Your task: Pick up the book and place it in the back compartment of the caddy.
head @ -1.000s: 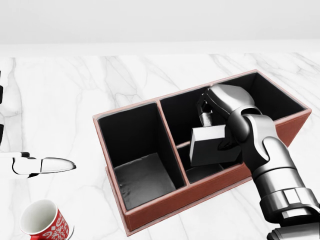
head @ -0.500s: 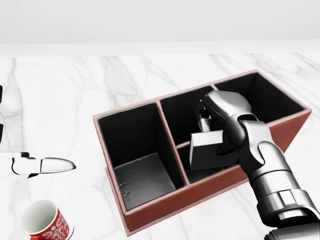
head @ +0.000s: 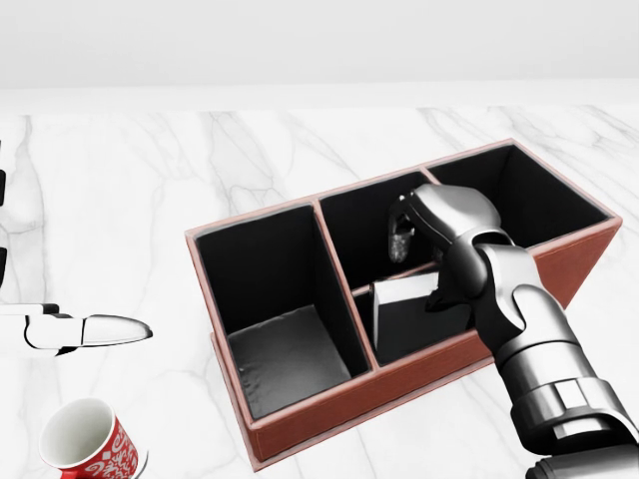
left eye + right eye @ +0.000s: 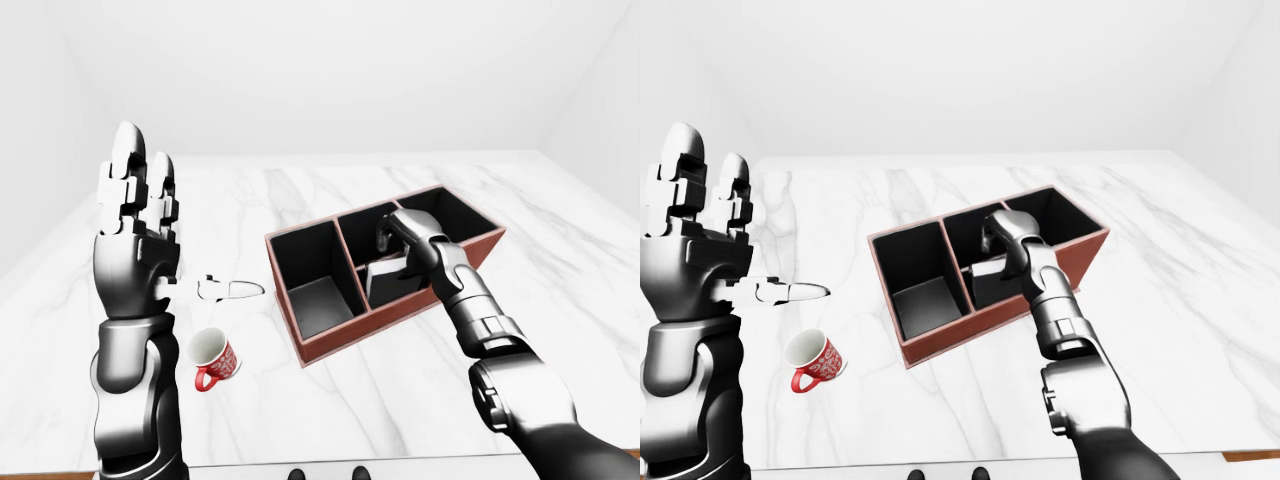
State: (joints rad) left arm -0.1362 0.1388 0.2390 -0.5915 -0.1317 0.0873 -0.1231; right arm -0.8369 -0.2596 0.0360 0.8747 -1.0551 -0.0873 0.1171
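The red-brown caddy (image 3: 339, 399) with black compartments lies on the marble table. A grey book (image 3: 407, 317) stands tilted in the small middle compartment nearer the bottom of the head view, its top edge just under the divider. My right hand (image 3: 401, 238) hovers over the middle of the caddy, fingers curled down into the upper middle compartment and apart from the book; its wrist hides the book's right end. My left hand (image 4: 135, 200) is raised at the left of the left-eye view, fingers spread, holding nothing.
A red and white mug (image 3: 88, 447) lies on its side at the head view's bottom left. The white shape above it is my left hand's thumb. The caddy's big left compartment (image 3: 285, 359) and right compartment (image 3: 539, 200) hold nothing.
The book has dropped from my right hand's grasp down into the lower middle compartment. The hand itself has barely moved. The left arm is still.
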